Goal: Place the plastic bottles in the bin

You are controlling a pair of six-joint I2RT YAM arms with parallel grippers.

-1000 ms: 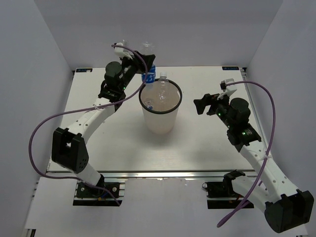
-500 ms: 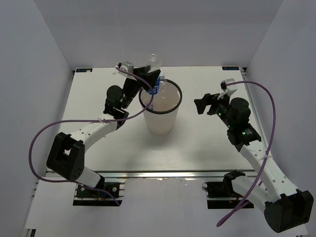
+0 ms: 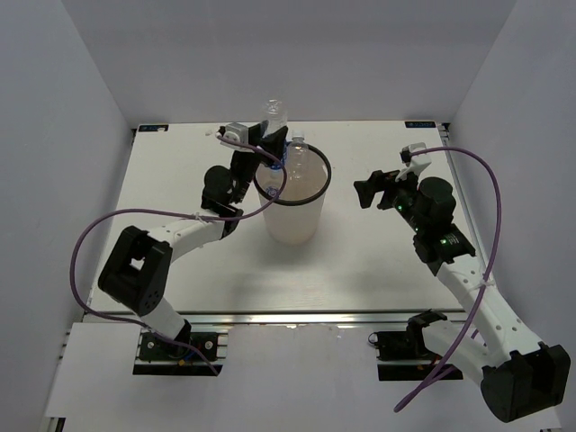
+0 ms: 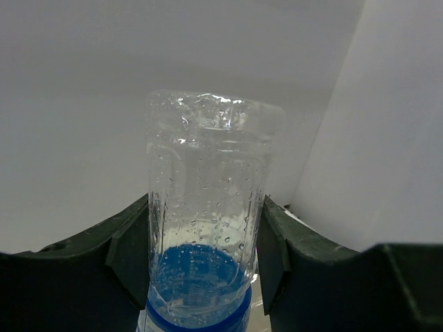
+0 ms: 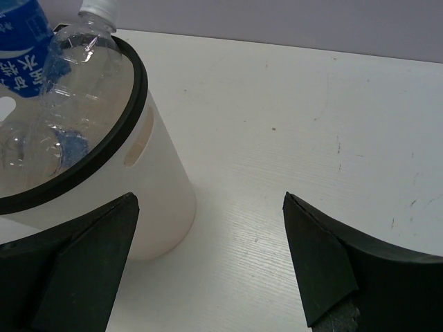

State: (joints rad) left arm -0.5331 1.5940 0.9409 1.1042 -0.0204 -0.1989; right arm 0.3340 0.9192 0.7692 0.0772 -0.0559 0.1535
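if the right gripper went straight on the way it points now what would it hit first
Probably the bin, on its side wall, or the table just beside it; depth is unclear.

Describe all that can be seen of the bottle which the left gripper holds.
The bottle is clear thin plastic with droplets inside and a blue label lower down. It stands nearly upright, its wide clear end up; no cap shows. The left gripper clamps it from both sides near the label. It hangs over the far left rim of the bin.
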